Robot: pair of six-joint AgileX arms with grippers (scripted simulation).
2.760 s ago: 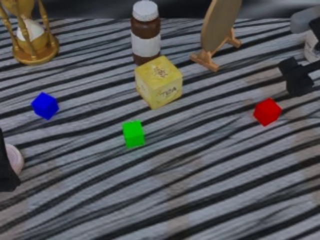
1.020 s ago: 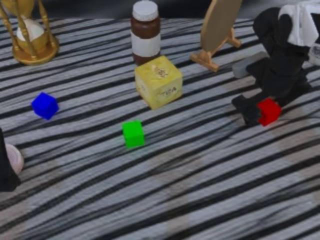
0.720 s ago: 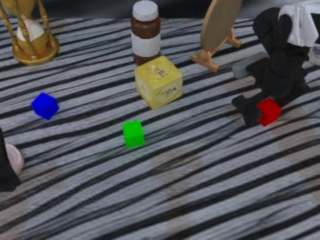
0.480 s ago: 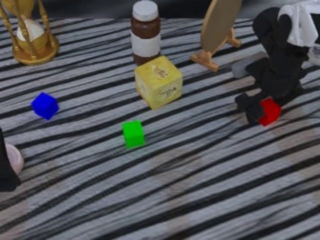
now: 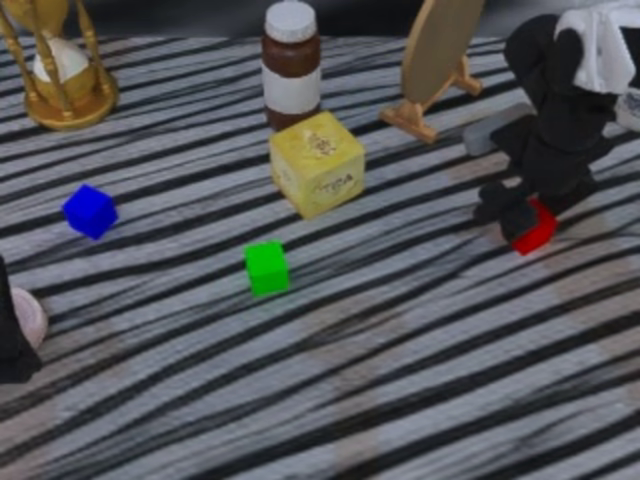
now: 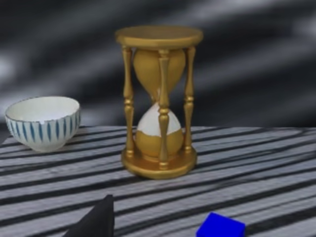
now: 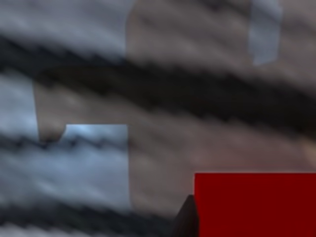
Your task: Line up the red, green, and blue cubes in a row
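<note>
Right gripper (image 5: 522, 218) sits at the table's three o'clock, fingers closed on the red cube (image 5: 535, 229); the left arm rests parked at eight o'clock, and I cannot tell its finger state. I should lift straight up, verify grip, then carry toward the green cube (image 5: 267, 267) near centre, aligning with the blue cube (image 5: 90, 211) at nine o'clock.

Even, soft light (blurred far background)

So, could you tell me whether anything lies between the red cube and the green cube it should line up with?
Nothing visible does: only bare striped tabletop separates the small matte red cube, under the right gripper, from the small matte green cube.
</note>
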